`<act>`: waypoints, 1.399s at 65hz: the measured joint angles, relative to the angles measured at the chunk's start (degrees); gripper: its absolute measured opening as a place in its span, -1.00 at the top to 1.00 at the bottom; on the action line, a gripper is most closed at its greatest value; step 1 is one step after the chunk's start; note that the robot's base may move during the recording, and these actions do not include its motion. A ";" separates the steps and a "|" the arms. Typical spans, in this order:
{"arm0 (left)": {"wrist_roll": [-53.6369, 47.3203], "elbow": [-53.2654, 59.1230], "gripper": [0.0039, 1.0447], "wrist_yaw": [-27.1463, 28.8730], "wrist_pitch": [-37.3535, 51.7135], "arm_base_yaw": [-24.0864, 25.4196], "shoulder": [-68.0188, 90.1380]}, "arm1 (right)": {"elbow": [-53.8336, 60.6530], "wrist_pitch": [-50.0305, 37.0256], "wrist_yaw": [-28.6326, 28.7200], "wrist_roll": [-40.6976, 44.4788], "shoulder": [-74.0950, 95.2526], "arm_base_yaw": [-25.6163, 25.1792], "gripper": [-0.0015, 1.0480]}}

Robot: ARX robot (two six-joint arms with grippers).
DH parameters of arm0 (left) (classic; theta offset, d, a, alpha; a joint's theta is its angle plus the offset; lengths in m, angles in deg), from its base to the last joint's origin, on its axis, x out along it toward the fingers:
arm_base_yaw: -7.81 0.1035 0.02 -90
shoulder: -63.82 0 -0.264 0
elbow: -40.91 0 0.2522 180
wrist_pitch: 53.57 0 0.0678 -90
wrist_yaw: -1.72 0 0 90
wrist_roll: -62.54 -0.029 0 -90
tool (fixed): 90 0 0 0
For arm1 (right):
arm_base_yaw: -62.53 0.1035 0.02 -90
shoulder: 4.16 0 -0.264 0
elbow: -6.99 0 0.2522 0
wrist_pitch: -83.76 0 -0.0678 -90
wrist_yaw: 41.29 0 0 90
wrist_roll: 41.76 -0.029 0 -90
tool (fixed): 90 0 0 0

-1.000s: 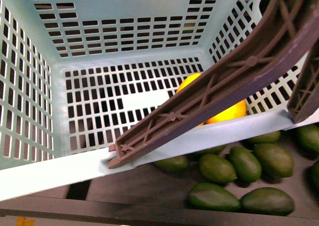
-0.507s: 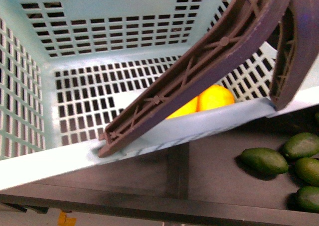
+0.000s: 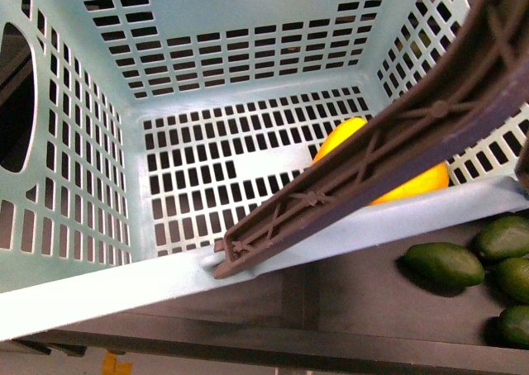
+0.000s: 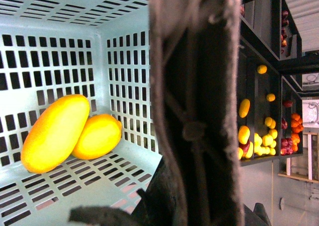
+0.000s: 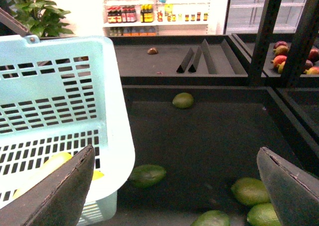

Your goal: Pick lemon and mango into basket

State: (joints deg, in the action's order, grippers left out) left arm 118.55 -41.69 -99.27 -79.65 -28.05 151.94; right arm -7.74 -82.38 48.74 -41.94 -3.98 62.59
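1. Your right gripper [image 5: 174, 186] stands wide apart, with nothing between its two dark fingers [image 5: 60, 191]. It hangs over the dark display shelf [image 5: 209, 136], just to the right of the basket [image 5: 65, 91].
2. Your left gripper appears only as a dark blurred mass at the near edge of the left wrist view, hard against the basket's brown ribbed handle [image 4: 199, 101]. You cannot tell from that view whether its jaws stand wide or narrow, nor whether they hold the handle.
3. The handle crosses the front view diagonally, its foot fixed at the basket's near rim.
4. The mango [image 4: 55, 132] lies on the slotted floor of the basket, at the right near corner. The lemon [image 4: 97, 136] lies touching it on the side toward the corner wall.
5. In the front view both fruits are partly hidden behind the handle, so you see only yellow patches on either side of it.
6. Green avocados [image 5: 147, 175] lie scattered on the shelf, outside the basket to its right.
7. Further shelves of yellow and red fruit [image 4: 259, 136] stand well apart, beyond the handle.
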 joint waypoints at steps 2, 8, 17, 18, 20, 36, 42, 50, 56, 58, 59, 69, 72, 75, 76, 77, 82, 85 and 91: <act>0.04 0.00 0.93 0.02 0.00 0.00 0.00 | 0.00 0.00 0.00 0.02 0.00 0.00 -0.83; -0.74 0.11 0.93 3.69 0.72 -0.42 0.11 | 0.00 0.00 0.00 0.02 0.00 0.00 -0.83; -9.07 -1.01 0.93 29.62 10.40 -1.03 7.06 | 0.00 0.00 -0.02 0.00 -0.02 0.00 -0.83; -9.75 -1.70 0.93 30.08 10.84 -0.31 8.13 | 0.00 0.00 -0.02 0.02 -0.02 0.00 -0.83; -10.58 -2.84 0.93 30.12 11.23 0.87 9.68 | 0.00 0.00 -0.04 0.00 -0.02 0.00 -0.83; 3.65 -10.40 0.93 26.71 13.81 9.29 23.93 | 0.00 0.00 0.00 0.02 0.00 0.00 -0.83; 14.67 -13.51 0.93 27.65 14.25 11.85 29.38 | 0.00 0.00 -0.02 0.02 0.00 0.00 -0.83; 24.65 -17.70 0.93 30.32 14.03 14.10 33.86 | 0.00 0.00 0.00 0.02 0.00 0.00 -0.83; 29.66 -19.80 0.93 33.22 13.99 15.47 35.67 | 0.00 0.00 0.00 0.00 0.00 0.00 -0.83; 30.49 -20.15 0.93 33.68 14.36 15.87 36.04 | 0.00 0.00 -0.02 0.00 0.00 0.00 -0.83; 30.64 -20.33 0.93 33.75 14.49 16.06 36.33 | 0.00 0.00 -0.02 0.00 0.00 0.00 -0.83; 33.59 -19.50 0.93 33.24 16.00 17.09 38.16 | 0.00 0.00 0.00 0.02 0.00 0.00 -0.83; 35.19 -18.47 0.93 33.27 16.79 17.20 38.34 | 0.00 0.00 -0.02 0.02 0.00 0.00 -0.83; 37.05 -17.22 0.93 33.38 17.20 17.18 38.34 | 0.00 0.00 -0.02 0.02 0.00 0.00 -0.83; 37.42 -16.87 0.93 33.55 17.22 17.18 38.34 | 0.00 0.00 -0.02 0.00 0.00 0.00 -0.83; 37.81 -16.52 0.93 33.55 17.31 17.16 38.34 | 0.00 0.00 -0.02 0.00 0.00 0.00 -0.83; 37.99 -16.00 0.93 33.42 17.64 17.11 38.32 | 0.00 0.00 0.00 0.00 0.00 0.00 -0.83; 38.03 -15.47 0.93 33.35 17.88 17.14 38.16 | 0.00 0.00 0.00 0.02 0.00 0.00 -0.83; 38.07 -14.73 0.93 33.24 17.86 17.20 37.75 | 0.00 0.00 -0.02 0.00 0.00 0.00 -0.83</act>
State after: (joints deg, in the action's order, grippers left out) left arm 156.62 -56.42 -66.02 -61.79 -10.85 189.69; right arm -7.74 -82.38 48.72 -41.94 -3.98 62.59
